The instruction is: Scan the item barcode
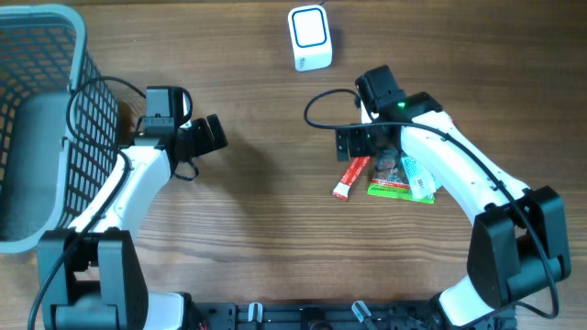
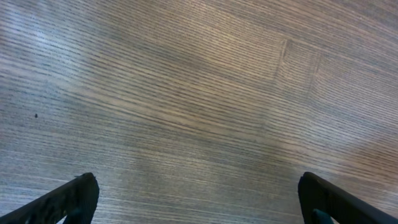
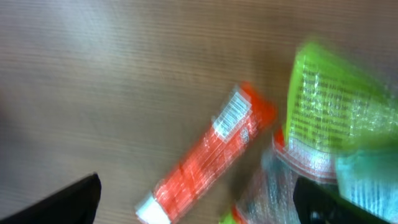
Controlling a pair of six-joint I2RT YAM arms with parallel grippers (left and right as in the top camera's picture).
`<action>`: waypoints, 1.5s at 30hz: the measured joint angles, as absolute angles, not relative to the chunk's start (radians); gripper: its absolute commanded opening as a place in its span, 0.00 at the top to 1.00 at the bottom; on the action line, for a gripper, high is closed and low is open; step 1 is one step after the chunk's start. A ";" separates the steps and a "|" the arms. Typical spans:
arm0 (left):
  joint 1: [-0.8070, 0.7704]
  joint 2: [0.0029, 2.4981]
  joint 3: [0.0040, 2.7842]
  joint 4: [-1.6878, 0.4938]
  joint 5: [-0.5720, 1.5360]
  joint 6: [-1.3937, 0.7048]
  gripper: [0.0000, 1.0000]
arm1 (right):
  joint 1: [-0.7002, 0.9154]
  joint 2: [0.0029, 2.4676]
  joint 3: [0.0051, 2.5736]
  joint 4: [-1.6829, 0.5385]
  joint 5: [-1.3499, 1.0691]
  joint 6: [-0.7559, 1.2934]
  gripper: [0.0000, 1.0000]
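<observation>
A white barcode scanner stands at the back of the table. A red stick packet lies beside a green packet and a pale teal packet. My right gripper hovers over them, open and holding nothing. The right wrist view is blurred: the red packet lies on the wood between the spread fingers, a white barcode patch near its top end, the green packet to its right. My left gripper is open over bare wood, far from the items.
A grey wire basket fills the left edge, close behind the left arm. A black cable loops from the right wrist back along the right arm toward its base. The bases of both arms stand at the front edge.
</observation>
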State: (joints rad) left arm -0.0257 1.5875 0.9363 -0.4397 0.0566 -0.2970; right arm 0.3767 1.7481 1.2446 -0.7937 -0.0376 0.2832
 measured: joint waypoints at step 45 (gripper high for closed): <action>-0.026 1.588 0.936 -0.440 0.057 -0.297 0.00 | 0.155 0.018 0.035 0.286 0.000 0.265 0.00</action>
State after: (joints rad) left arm -0.0257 1.5879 0.9360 -0.4404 0.0566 -0.2970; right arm 0.1551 0.0181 0.0349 0.2855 -0.0002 0.2646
